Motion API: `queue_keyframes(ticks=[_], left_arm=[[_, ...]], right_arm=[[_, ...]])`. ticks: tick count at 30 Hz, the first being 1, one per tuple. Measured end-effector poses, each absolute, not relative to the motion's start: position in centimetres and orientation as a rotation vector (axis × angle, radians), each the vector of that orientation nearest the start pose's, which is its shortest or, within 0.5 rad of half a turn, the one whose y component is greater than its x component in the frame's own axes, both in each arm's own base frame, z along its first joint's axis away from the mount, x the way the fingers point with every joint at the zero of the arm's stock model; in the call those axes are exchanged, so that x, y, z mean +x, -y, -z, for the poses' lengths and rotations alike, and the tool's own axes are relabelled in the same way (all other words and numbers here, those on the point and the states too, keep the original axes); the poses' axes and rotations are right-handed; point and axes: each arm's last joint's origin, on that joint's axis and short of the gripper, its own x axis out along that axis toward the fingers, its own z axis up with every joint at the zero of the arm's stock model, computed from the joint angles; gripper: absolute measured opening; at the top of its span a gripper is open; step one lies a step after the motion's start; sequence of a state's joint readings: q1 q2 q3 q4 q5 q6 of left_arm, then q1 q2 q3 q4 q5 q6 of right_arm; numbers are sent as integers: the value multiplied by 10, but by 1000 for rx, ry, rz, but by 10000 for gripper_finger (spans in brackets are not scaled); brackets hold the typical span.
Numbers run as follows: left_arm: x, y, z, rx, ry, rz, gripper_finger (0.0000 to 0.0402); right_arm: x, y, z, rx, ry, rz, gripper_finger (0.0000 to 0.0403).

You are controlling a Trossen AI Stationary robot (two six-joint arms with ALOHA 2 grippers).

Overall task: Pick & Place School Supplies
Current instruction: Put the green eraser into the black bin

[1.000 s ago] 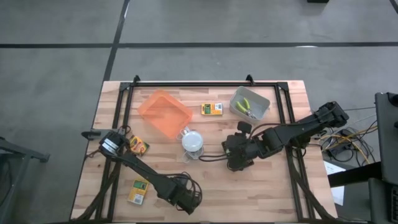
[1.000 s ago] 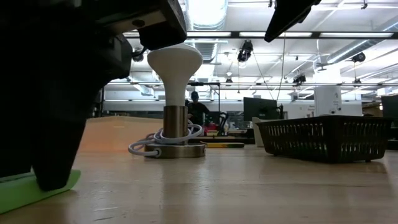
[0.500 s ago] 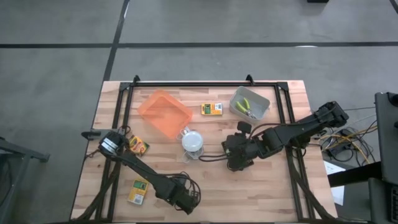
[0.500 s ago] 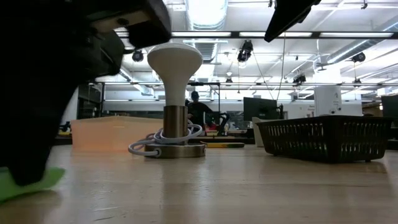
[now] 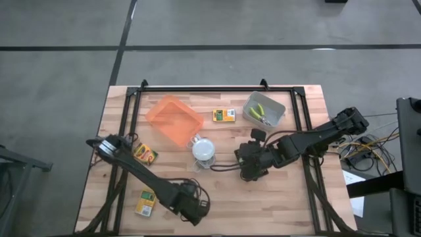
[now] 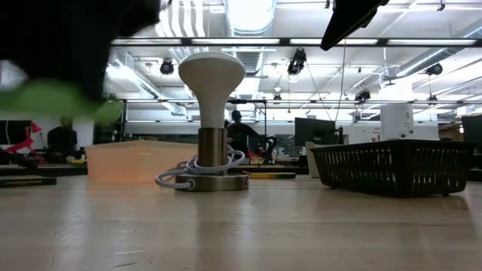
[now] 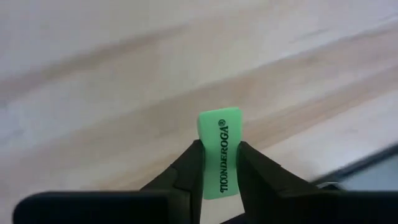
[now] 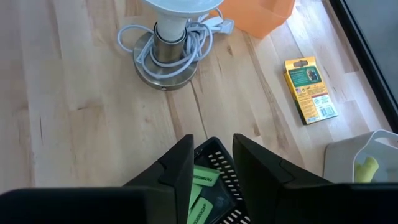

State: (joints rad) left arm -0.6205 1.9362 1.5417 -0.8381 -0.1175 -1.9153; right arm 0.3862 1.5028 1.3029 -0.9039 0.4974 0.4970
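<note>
Left gripper [image 7: 219, 163], low centre of its wrist frame, pinches a green eraser [image 7: 220, 146]; carrying step, next needs reaching the black basket [image 8: 214, 180], right gripper [image 8: 212, 163] part-open, empty

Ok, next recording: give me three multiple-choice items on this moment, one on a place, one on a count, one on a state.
1. Where do the small tools with yellow-green handles lie?
A. on the floor
B. in a drawer
C. in the grey tray

2. How many printed boxes lie on the table in the high view?
A. one
B. three
C. six

3. What is the state of the left tool?
A. shut on the green eraser
B. open and empty
C. shut on a pencil

Key: 1 C, the high view shows them inside that tray. 2 B, one lies by the grey tray and two lie on the left side. 3 A, the left wrist view shows the eraser pinched between the fingers.
</note>
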Motion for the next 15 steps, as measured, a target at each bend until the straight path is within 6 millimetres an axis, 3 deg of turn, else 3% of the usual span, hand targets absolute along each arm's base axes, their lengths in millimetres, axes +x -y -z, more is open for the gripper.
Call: queue_keyframes(ticks=[10, 15], left_arm=[[300, 194, -307, -938, -576, -590, 81], [284, 179, -340, -705, -451, -541, 81]], right_arm=[[279, -101, -294, -18, -933, 327, 118], [277, -107, -294, -16, -943, 293, 110]])
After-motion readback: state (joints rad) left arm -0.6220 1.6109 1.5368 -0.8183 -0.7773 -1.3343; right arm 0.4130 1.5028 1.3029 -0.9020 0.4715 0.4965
